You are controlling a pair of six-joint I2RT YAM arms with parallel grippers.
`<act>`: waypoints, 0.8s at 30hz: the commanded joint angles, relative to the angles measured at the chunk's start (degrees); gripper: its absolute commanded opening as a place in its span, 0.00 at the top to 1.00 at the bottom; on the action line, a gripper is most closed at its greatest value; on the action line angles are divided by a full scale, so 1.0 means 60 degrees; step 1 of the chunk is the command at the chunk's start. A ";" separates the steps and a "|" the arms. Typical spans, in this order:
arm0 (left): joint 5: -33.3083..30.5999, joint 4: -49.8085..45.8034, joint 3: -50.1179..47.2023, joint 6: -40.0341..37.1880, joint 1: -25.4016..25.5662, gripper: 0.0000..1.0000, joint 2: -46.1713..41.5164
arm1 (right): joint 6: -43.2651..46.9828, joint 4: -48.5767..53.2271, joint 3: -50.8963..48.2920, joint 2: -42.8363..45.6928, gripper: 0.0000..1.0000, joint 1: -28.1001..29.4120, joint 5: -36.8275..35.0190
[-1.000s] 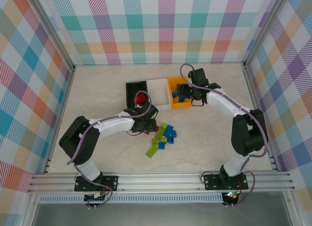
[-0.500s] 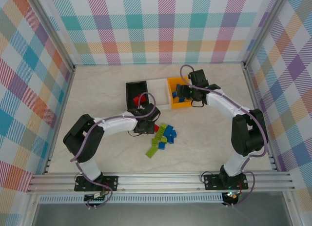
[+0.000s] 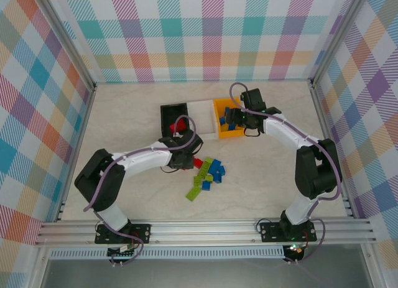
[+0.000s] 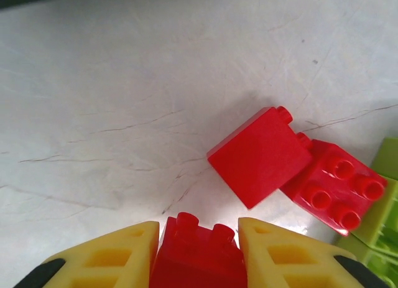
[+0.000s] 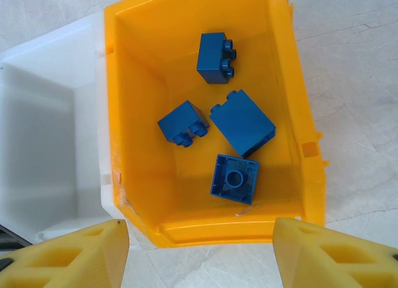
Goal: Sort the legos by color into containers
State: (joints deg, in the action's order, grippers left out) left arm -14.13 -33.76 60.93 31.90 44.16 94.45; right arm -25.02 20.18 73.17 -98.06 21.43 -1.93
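Red brick point(image 4: 198, 258) sat pinched in left gripper point(image 4: 198, 231), open tabletop point(image 4: 93, 83) at ten o'clock; right gripper point(image 5: 199, 229) spread above orange-yellow bin point(image 5: 137, 114).

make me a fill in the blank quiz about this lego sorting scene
1. The brick in the left gripper is ____.
2. The orange-yellow bin holds ____ blue bricks.
3. The right gripper above that bin stands ____.
4. The bin between the black bin and the orange-yellow one is ____.

Missing words: red; four; open; white
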 commanded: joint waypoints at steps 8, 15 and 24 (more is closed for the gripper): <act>-0.2271 -0.0884 0.2424 -0.0311 -0.1266 0.67 -0.0370 | -0.0165 -0.0052 -0.0068 0.0494 0.37 -0.0001 -0.0015; -0.2927 -0.0927 0.4902 -0.0703 -0.2190 0.68 0.2094 | -0.0261 -0.0078 -0.0164 0.0607 0.37 0.0002 0.0175; -0.2716 -0.1638 0.7121 -0.0733 -0.2556 0.60 0.4132 | -0.0225 -0.0131 -0.1248 0.1567 0.35 0.0329 0.0404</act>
State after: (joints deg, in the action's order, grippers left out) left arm -29.65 -40.25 99.63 28.45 29.30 119.04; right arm -26.15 20.18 67.85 -91.81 22.31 -0.91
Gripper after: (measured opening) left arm 0.366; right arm 0.642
